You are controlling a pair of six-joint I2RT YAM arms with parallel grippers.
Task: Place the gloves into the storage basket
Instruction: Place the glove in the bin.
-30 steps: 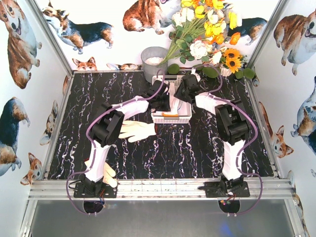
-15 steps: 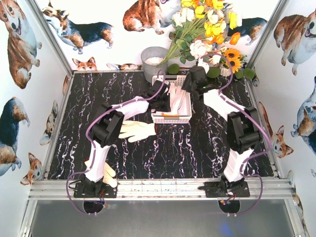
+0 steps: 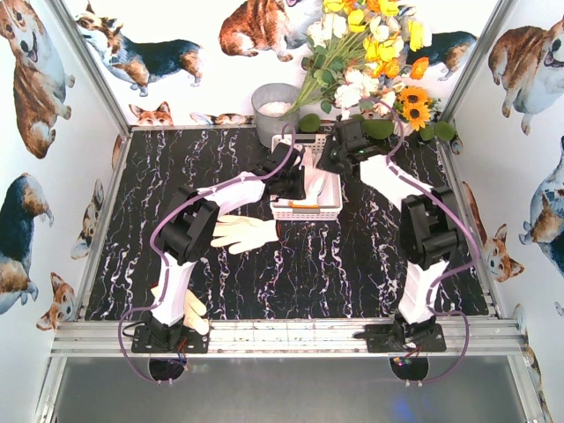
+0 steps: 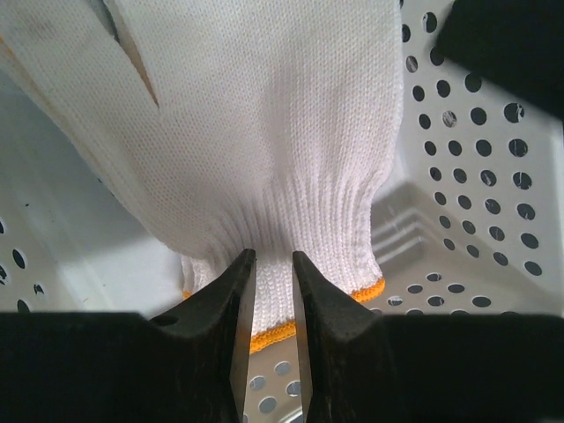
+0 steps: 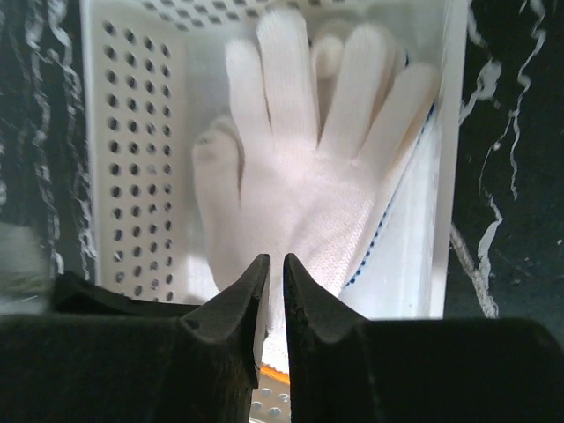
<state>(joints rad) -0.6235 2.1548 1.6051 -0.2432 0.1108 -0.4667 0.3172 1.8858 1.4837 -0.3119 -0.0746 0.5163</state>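
Holding nothing, the left hand (image 4: 273, 256) hangs over the storage basket (image 4: 476, 176)

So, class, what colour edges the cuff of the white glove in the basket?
Orange, along the cuff of the glove; it shows best in the left wrist view.

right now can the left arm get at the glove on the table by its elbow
Probably, but not directly. The table glove lies uncovered by the left elbow. The left end effector is in the basket, just over a second glove's cuff, so it would have to lift out and fold back.
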